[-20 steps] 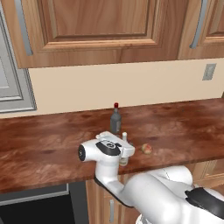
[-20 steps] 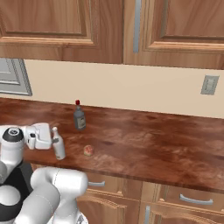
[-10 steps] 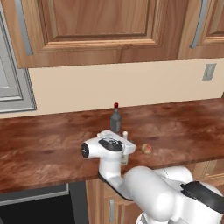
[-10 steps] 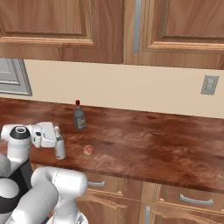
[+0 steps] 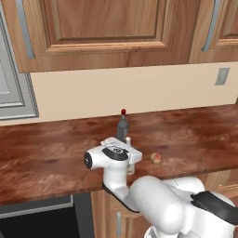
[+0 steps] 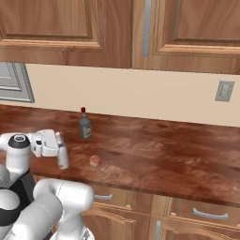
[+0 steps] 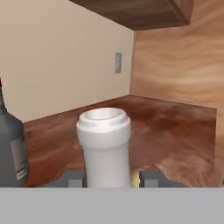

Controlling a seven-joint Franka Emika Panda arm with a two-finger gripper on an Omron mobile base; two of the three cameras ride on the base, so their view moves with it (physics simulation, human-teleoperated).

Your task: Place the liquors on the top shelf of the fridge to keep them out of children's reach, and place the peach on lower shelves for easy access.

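On the wooden counter point(image 5: 56, 158) stand the two liquors. The slim cream-white bottle point(image 6: 62, 154) stands upright between my fingers, and in the hand view its neck point(image 7: 105, 144) fills the gap, with a dark fingertip tight on either side. My gripper point(image 6: 58, 149) is shut on that bottle near the counter's front edge, also seen in the left base view point(image 5: 130, 158). The dark grey bottle point(image 5: 122, 126) with the red cap stands just behind, apart from the hand point(image 7: 11, 148). The peach point(image 5: 156, 158) lies to the right on the counter point(image 6: 95, 161). The fridge is out of view.
Wooden wall cabinets point(image 5: 107, 32) hang above the counter and a wall outlet point(image 6: 224, 91) sits at the right. A grey panel point(image 5: 11, 79) stands at the far left. Drawers point(image 6: 206, 215) and a black oven front point(image 5: 37, 218) lie below the counter.
The fingers have closed from wide open onto the cream-white bottle. The hand has crept slightly forward around it. The dark bottle and the peach have not moved.
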